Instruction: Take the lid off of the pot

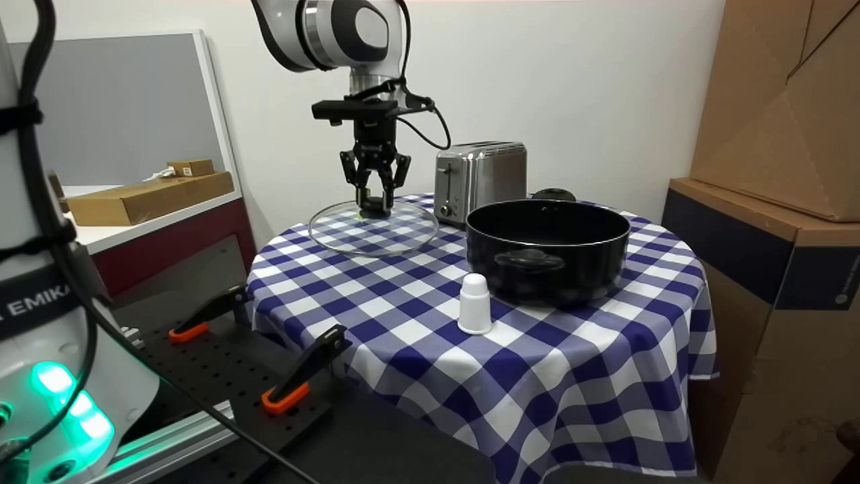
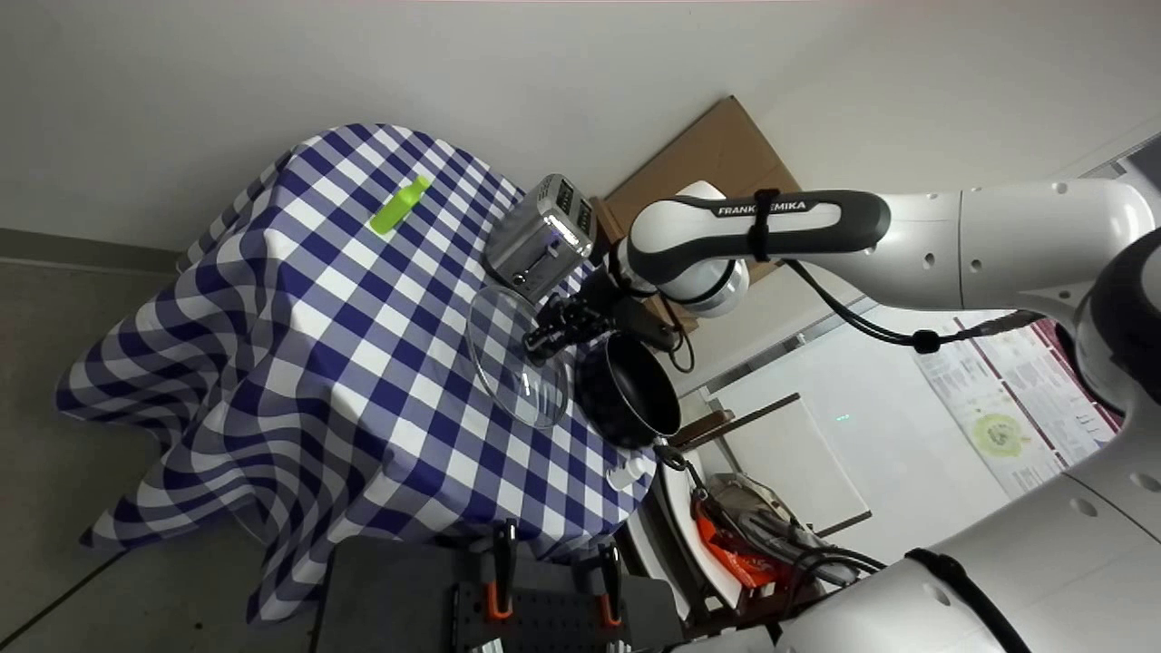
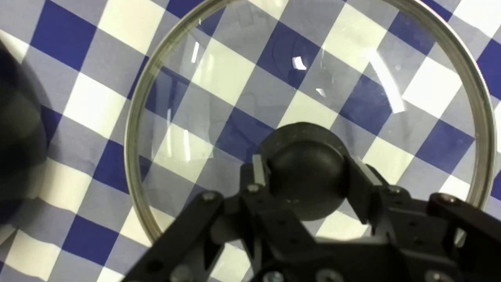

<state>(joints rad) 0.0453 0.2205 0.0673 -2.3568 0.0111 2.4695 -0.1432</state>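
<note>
Pincer [image 3: 311, 176] up close, and I've got the lid [image 3: 309, 102] by its knob [image 3: 307, 176]: straight below me, beside the uncovered pot [image 1: 581, 275], apart from it! Is the lid touching the table [image 1: 396, 296]? No.

“FRANK” and “EMIKA” on the robot arm [image 2: 871, 227], “A EMIKA” on its base [image 1: 40, 343]

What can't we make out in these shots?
Inside bottom of the pot: behind the near wall or too dark, in both exterior views.
Rim of the lid: cut off by the top edge and partly covered by the gripper, wrist view.
Lower corner of the toaster: behind the pot, in an exterior view.
Text on the poster: too small, in an exterior view.
</note>
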